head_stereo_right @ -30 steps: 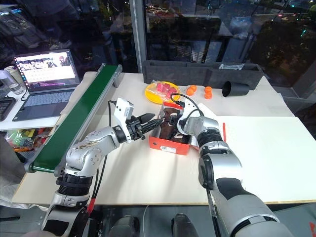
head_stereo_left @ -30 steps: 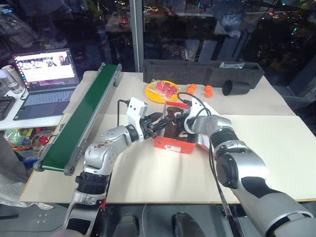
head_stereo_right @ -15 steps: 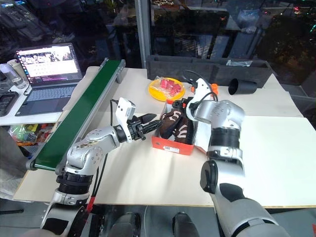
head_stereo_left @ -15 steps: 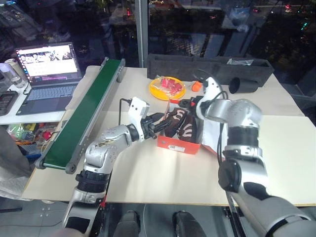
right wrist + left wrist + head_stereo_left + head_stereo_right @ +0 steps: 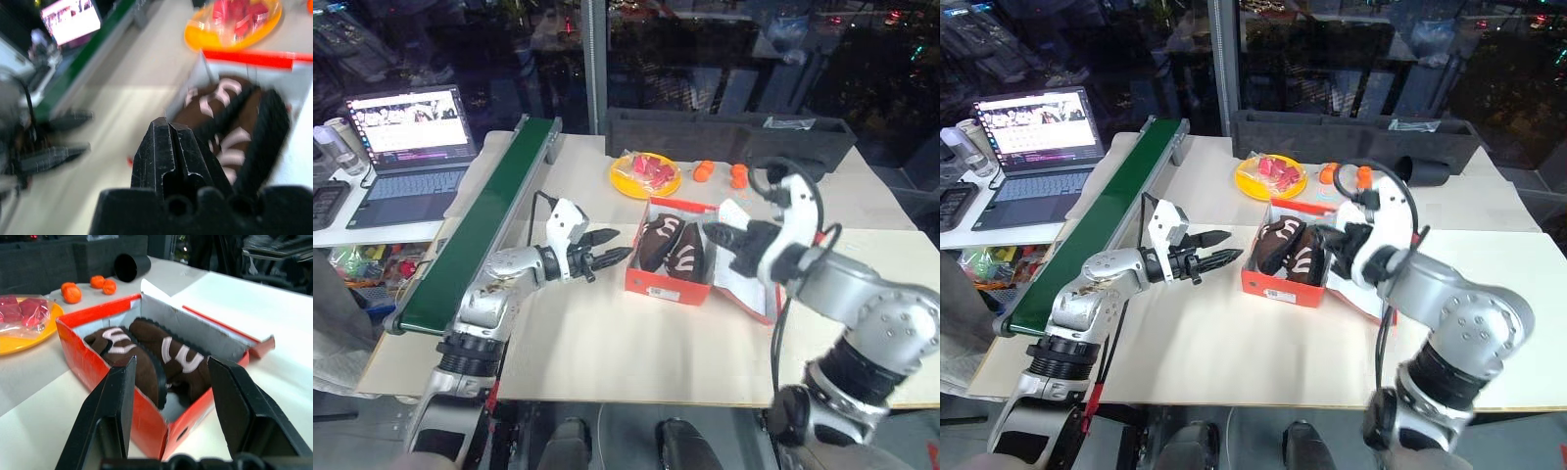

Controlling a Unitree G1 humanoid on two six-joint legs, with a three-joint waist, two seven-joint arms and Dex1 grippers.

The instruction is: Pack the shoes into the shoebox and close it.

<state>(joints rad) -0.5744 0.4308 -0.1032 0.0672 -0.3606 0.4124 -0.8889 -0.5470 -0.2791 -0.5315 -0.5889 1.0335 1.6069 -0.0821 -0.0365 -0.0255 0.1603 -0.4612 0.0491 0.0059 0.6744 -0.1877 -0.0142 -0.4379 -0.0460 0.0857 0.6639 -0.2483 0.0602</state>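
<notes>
Head view: I find both shoes (image 5: pixel 671 246) lying inside the open shoebox (image 5: pixel 668 285) on the worktop (image 5: pixel 607 352). Left wrist view: my left claw (image 5: pixel 168 382) is parted, empty, facing the box. Right wrist view: my right claw (image 5: pixel 168 128) is closed, empty, above the shoes.

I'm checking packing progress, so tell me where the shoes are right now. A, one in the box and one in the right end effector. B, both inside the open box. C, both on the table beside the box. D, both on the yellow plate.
B: both shoes lie side by side inside the box, whose lid is open, and the right end effector is shut on nothing.
</notes>
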